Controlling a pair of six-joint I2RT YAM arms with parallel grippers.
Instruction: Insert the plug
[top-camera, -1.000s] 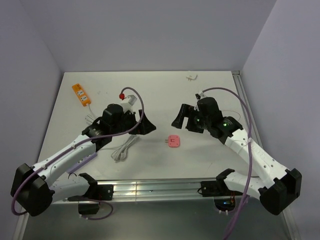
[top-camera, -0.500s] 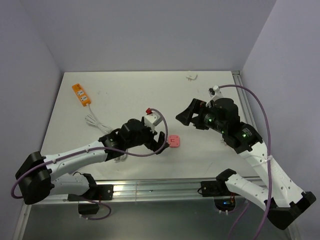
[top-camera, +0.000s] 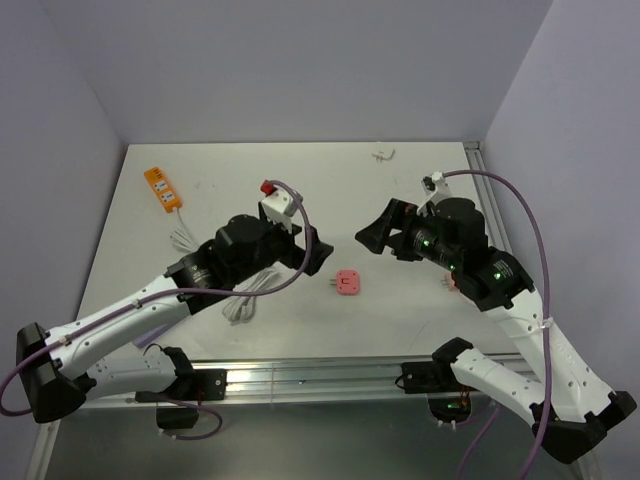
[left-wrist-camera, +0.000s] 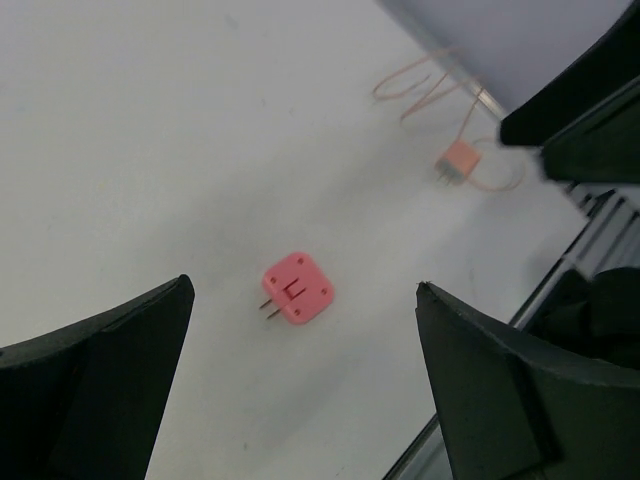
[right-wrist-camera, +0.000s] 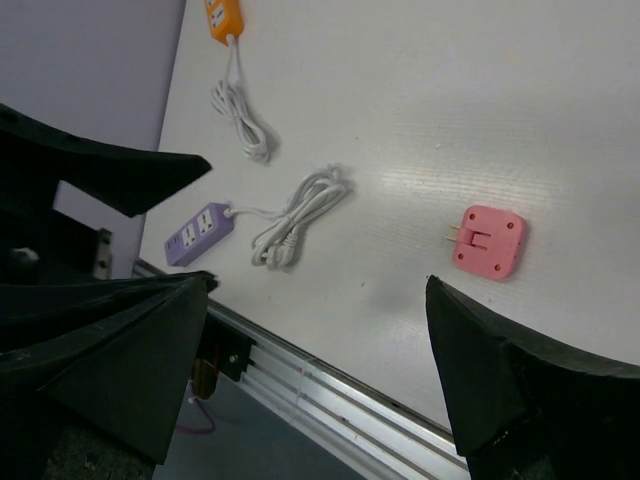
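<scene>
Left claw (top-camera: 316, 256) gaping, empty, aimed at the plug (top-camera: 347, 283): reaching stage, calls for lowering and pinching its edges.

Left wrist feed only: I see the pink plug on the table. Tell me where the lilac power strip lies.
Observer: The lilac power strip lies by the table's near edge, left of the pink plug, its white cord coiled between them.
Operator: Report the right gripper.
Observer: The right gripper hovers open, right of the plug, touching nothing.
Operator: Name any other strip.
Observer: An orange power strip sits at the far-left corner.
</scene>
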